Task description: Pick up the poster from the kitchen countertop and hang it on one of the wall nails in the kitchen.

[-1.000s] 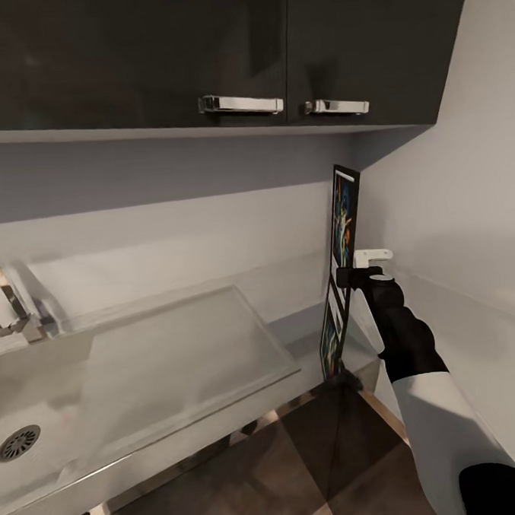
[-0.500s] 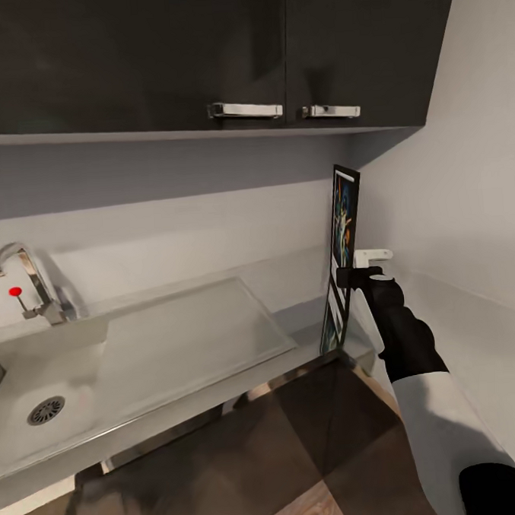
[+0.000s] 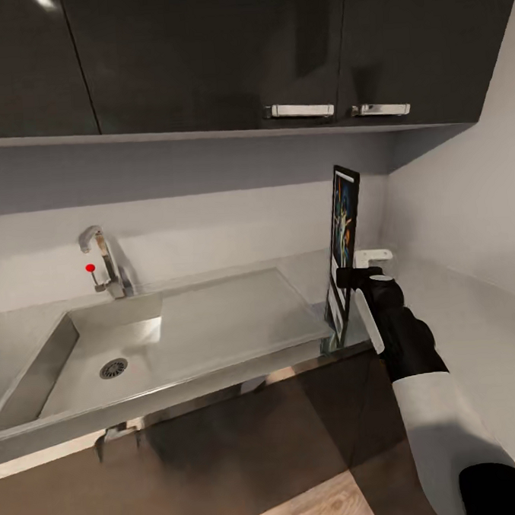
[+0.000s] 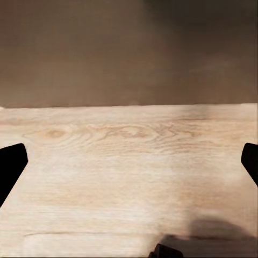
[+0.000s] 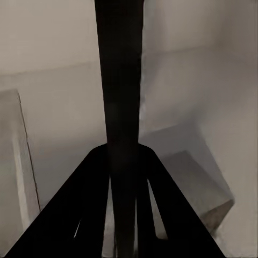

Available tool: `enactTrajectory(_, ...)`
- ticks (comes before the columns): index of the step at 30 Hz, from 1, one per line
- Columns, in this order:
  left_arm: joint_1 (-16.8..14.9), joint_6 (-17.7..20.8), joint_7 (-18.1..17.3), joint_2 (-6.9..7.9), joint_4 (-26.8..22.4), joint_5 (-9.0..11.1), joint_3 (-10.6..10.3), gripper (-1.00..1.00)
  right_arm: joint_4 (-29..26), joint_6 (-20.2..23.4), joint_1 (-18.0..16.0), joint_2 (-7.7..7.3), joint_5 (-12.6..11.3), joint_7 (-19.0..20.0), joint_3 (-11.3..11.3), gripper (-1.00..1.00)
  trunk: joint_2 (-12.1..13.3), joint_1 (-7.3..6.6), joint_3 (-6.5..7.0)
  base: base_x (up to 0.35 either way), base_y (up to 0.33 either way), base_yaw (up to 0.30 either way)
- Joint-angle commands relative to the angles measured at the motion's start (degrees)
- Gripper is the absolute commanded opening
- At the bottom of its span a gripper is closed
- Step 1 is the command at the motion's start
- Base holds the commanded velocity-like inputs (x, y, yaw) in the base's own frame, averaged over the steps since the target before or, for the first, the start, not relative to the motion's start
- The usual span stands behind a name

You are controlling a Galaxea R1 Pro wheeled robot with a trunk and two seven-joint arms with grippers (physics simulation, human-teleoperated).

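Note:
The poster (image 3: 345, 241) stands upright and edge-on over the front corner of the grey kitchen countertop (image 3: 455, 318), its colourful face turned left towards the sink. My right gripper (image 3: 355, 276) is shut on its right edge at about mid-height. In the right wrist view the poster's frame (image 5: 121, 97) runs as a dark bar between the fingers (image 5: 80, 209). My left gripper (image 4: 129, 166) is open over wooden floor, with a dark fingertip (image 4: 9, 167) at each side. The wall nails are out of view.
A steel sink (image 3: 73, 360) with a drainboard (image 3: 230, 312) and a tap (image 3: 105, 259) lies left of the poster. Dark upper cabinets (image 3: 199, 55) with metal handles hang overhead. Pale walls meet in the corner behind the poster. Dark base cabinets (image 3: 246, 441) stand below.
The camera has moved: sink, tap and cabinets have slid rightward in the picture and more of the sink shows. My right gripper keeps the same hold on the poster.

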Motion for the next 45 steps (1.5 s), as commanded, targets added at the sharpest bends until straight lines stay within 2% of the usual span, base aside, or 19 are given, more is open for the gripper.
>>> enactTrajectory(1,0.01,-0.08,-0.05,-0.01,-0.05,0.02,0.04,1.0,-0.04,0.29,-0.04,0.01,-0.03,-0.13,0.07,-1.0,-0.03,-0.01,-0.05,-0.097,0.04,0.282)
enactTrajectory(7,0.01,-0.08,-0.05,-0.01,-0.05,0.02,0.05,1.0,-0.04,0.29,-0.04,0.01,-0.09,-0.09,0.07,-1.0,-0.03,-0.01,-0.05,-0.181,0.014,0.282)
enactTrajectory(25,0.01,-0.16,-0.05,-0.01,-0.05,0.02,0.05,1.0,-0.04,0.29,-0.04,0.01,-0.07,-0.04,0.07,-1.0,-0.03,-0.01,-0.05,-0.332,0.001,0.282)
enactTrajectory(30,0.01,-0.16,-0.05,-0.01,-0.05,0.02,0.05,1.0,-0.18,0.29,-0.04,0.01,-0.1,-0.02,0.07,-1.0,-0.03,-0.01,-0.05,-0.34,0.0,0.119)
enactTrajectory(37,0.01,-0.16,-0.05,-0.01,-0.05,0.02,0.05,1.0,-0.95,0.3,0.23,0.01,-0.03,5.95,0.0,-1.0,-0.03,-0.01,-0.05,-0.34,0.0,0.012)
enactTrajectory(45,0.01,-0.11,-0.05,-0.01,-0.05,0.02,0.03,1.0,-1.08,0.29,0.47,0.01,-0.05,7.31,0.06,-1.0,-0.03,-0.01,-0.05,-0.2,0.0,0.001)
